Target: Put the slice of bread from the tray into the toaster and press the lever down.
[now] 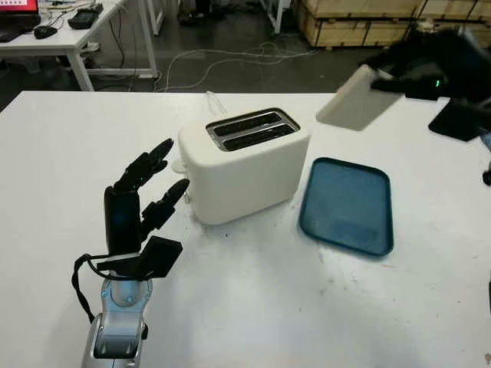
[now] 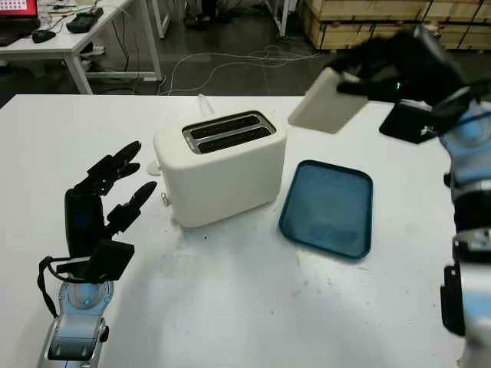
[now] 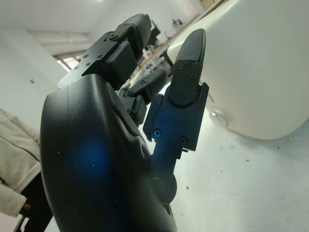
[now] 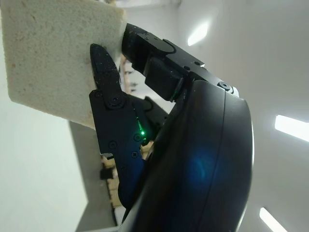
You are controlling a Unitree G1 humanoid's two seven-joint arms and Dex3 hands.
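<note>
White bench (image 1: 253,307): right hand (image 2: 395,69), fingers clamped on bread slice (image 2: 326,101) edge; light, soft, crushable. Left hand (image 1: 138,195) open beside toaster (image 1: 245,161).

The boxy plastic toaster (image 1: 245,165) is cream-white, its two top slots dark and edged in silvery metal. The rounded rectangular plastic tray (image 1: 347,205) is deep teal-blue. The square slice of bread (image 1: 357,98) is pale off-white with a faintly speckled, porous face. Both the left hand (image 1: 146,192) and right hand (image 2: 399,69) are glossy black, a tiny green light glowing on the right. The flat counter (image 1: 253,307) is white, flecked with small dark specks.
</note>
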